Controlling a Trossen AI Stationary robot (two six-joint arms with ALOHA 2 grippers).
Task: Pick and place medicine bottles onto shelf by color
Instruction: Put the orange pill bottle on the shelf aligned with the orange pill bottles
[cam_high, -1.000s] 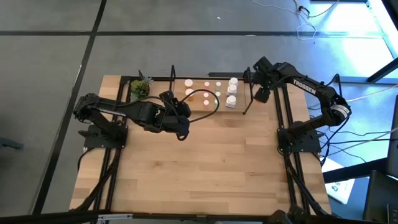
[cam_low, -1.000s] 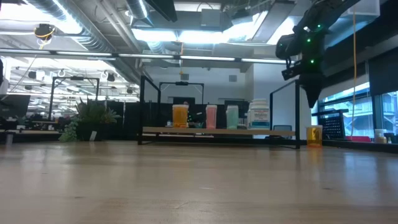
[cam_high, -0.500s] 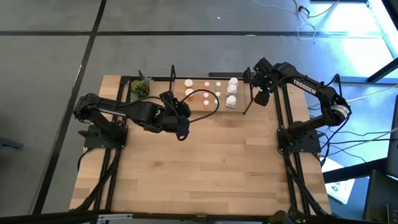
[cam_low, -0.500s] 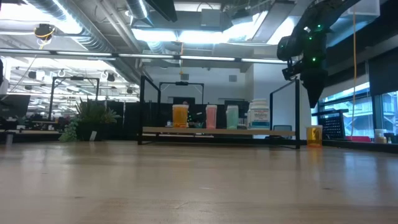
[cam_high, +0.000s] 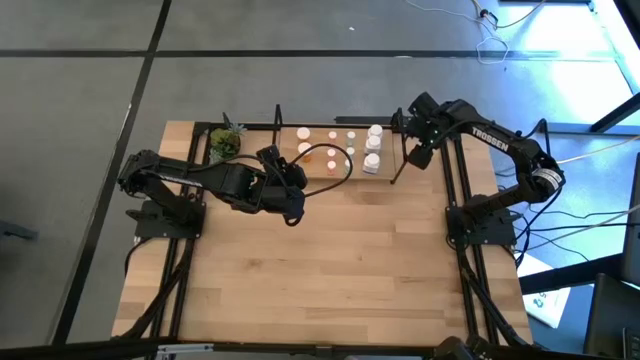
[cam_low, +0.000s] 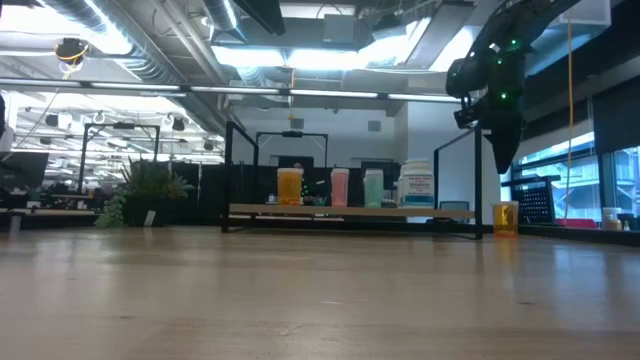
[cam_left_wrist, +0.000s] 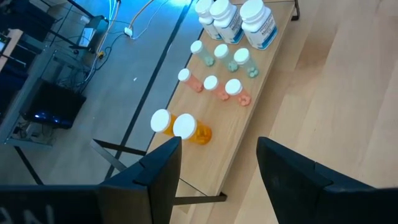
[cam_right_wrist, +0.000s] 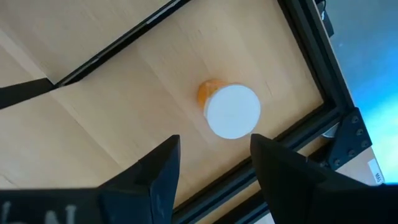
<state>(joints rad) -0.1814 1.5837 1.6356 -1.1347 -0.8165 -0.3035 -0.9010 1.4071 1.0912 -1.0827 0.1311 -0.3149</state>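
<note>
The shelf (cam_left_wrist: 227, 124) is a light-wood board at the table's far edge. Several medicine bottles stand on it by color: two orange (cam_left_wrist: 183, 126), pink (cam_left_wrist: 214, 87), pale green (cam_left_wrist: 224, 56) and large white ones (cam_left_wrist: 239, 18). One more orange bottle with a white cap (cam_right_wrist: 232, 111) stands upright on the table right of the shelf, also seen in the low view (cam_low: 505, 217). My right gripper (cam_right_wrist: 214, 162) hangs open above it, pointing down, clear of the cap. My left gripper (cam_left_wrist: 217, 171) is open and raised on the shelf's near left side (cam_high: 295, 185), holding nothing.
Thin black uprights (cam_high: 278, 125) stand at both shelf ends. A small potted plant (cam_high: 226, 143) sits left of the shelf. The black table frame (cam_right_wrist: 323, 93) runs close beside the loose orange bottle. Bare wooden tabletop (cam_high: 330, 270) spreads toward the near edge.
My right gripper has tipped and rolled a little at the wrist while staying above the loose orange bottle; its fingers remain open. The left arm and the bottles have kept still.
</note>
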